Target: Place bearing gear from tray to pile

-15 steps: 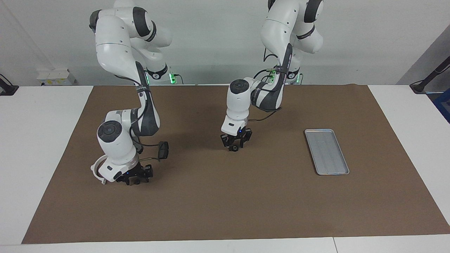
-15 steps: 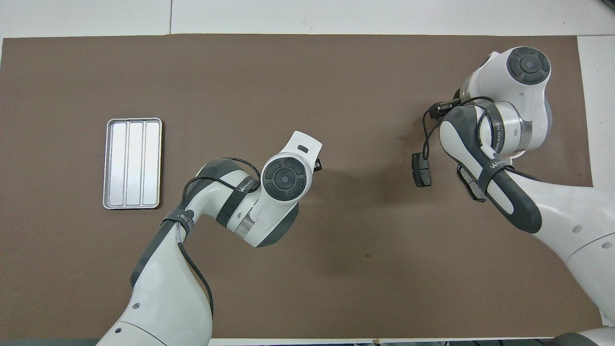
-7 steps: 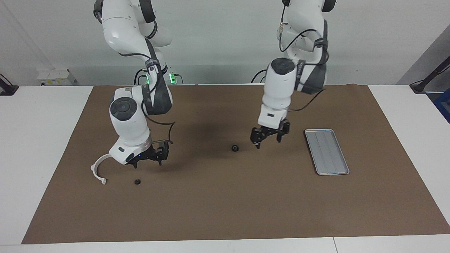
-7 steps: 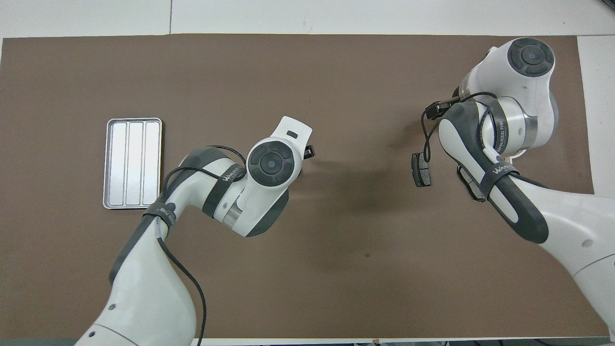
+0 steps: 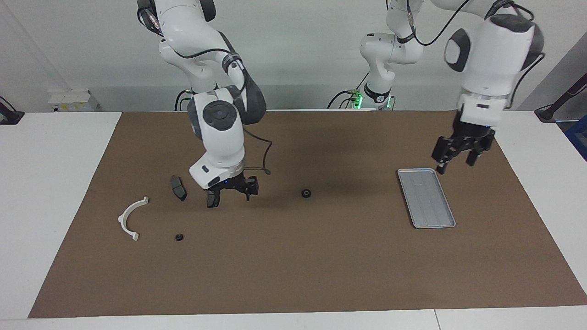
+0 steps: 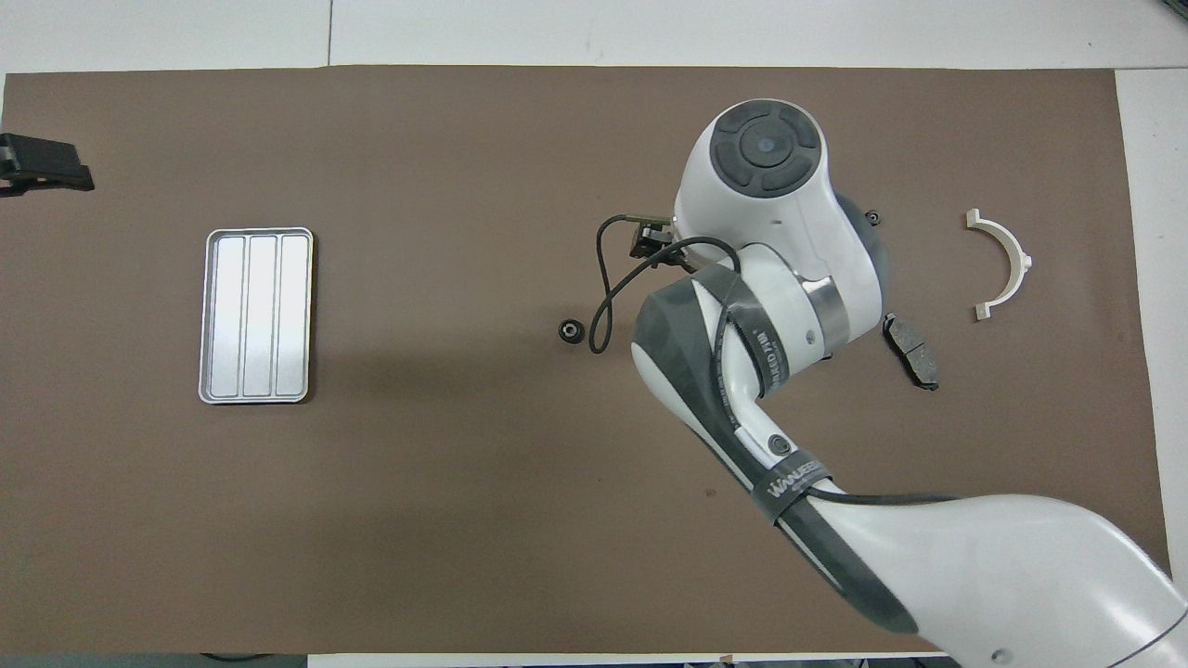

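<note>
A small black bearing gear [image 5: 306,193] [image 6: 571,331] lies on the brown mat between the tray and the pile. The silver ridged tray [image 5: 426,197] [image 6: 257,315] holds nothing. The pile is a white half-ring bracket [image 5: 130,219] [image 6: 1002,264] and a dark brake pad [image 5: 178,188] [image 6: 911,351]. A second small black gear [image 5: 179,237] [image 6: 872,218] lies beside them. My right gripper [image 5: 231,195] hangs open and empty, low over the mat between the pad and the bearing gear. My left gripper [image 5: 461,158] [image 6: 37,172] is open, empty and raised over the mat beside the tray.
The brown mat [image 5: 293,275] covers most of the white table. In the overhead view the right arm's wrist [image 6: 770,223] hides the mat under it. A dark shape by the right gripper's finger could be another pad; I cannot tell.
Both grippers opened and rose, each leaving a gear on the mat. The right arm swung from the bracket toward the middle. The left arm swung up toward the tray's end of the table.
</note>
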{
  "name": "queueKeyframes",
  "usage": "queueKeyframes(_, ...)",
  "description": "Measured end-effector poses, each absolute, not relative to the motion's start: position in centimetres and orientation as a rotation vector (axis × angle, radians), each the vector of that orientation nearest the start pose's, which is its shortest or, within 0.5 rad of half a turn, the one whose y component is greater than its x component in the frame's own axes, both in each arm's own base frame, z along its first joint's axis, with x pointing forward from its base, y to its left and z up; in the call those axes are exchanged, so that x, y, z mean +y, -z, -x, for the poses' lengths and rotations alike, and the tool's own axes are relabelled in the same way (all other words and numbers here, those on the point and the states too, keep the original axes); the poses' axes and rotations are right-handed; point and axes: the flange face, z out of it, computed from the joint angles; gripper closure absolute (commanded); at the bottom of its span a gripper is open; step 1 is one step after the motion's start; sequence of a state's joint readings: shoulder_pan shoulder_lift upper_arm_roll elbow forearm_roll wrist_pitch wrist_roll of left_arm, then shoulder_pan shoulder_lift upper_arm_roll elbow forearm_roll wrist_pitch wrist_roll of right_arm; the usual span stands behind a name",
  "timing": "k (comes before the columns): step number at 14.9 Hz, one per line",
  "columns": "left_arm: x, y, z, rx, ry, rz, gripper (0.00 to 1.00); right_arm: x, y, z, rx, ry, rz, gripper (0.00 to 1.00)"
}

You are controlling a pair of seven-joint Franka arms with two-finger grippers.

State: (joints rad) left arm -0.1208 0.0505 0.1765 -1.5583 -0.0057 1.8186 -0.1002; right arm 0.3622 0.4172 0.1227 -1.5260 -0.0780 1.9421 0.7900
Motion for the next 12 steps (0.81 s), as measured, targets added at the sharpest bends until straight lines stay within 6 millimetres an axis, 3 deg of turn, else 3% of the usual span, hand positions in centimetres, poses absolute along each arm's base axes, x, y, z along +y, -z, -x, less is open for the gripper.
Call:
queueKeyframes(2,4.3,-63.9,-57.8,-0.193,0.18,3.139,0.0,33.9,-42.1,-59.1,0.548,0.047,3.087,0.0)
queueKeyframes(5,3.3,-64.1,-57.1,-0.159,0.076,3.15,0.0,38.5,-41.1,-57.0,0.615,0.065,3.051,0.0)
queueKeyframes(9,2.0,-64.7,-57.3,-0.125,0.069,3.154,0.0,42.7,-35.7,-55.3,0.676,0.056,3.064,0.0)
queueKeyframes(12,1.8,-65.3,-57.3,-0.119,0.093,3.154,0.0,43.3,-31.9,-55.7,0.737,0.06,3.048,0.0)
